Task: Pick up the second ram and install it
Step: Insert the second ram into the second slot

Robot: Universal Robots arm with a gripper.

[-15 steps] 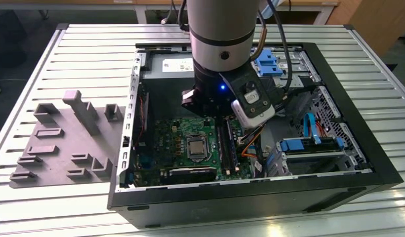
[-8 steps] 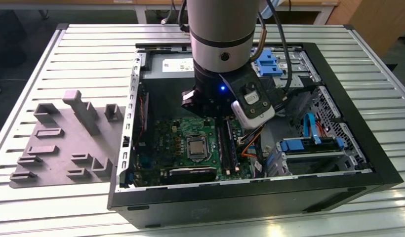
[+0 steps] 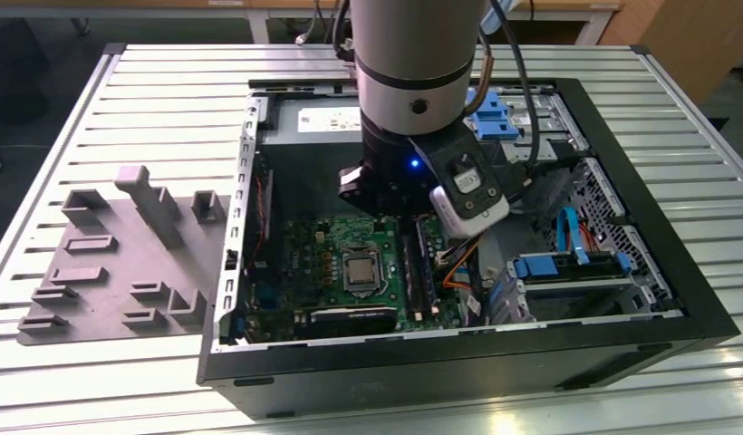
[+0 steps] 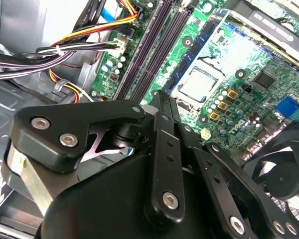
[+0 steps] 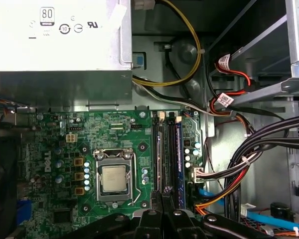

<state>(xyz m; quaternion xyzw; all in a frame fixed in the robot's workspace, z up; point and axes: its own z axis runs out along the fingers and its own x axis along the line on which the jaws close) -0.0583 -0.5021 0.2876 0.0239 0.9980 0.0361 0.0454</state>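
There is one robot arm (image 3: 414,54) with one gripper (image 5: 165,193), and one open computer case (image 3: 468,362). The case holds one green board (image 3: 311,254), one square processor (image 5: 113,178), one grey power supply (image 5: 60,40) and one black fan (image 4: 284,179). In the exterior view two blue drive brackets (image 3: 493,113) sit at about one and four o'clock of the board, and one grey moulded tray (image 3: 93,299) lies at nine o'clock of the case.

In the exterior view the arm (image 3: 414,54) is covering part of the green board (image 3: 335,245) and its memory slots (image 3: 418,267). In the second wrist view the gripper (image 4: 162,102) is hiding the slots' near ends, and the picture's edge is cropping the fan (image 4: 284,174).
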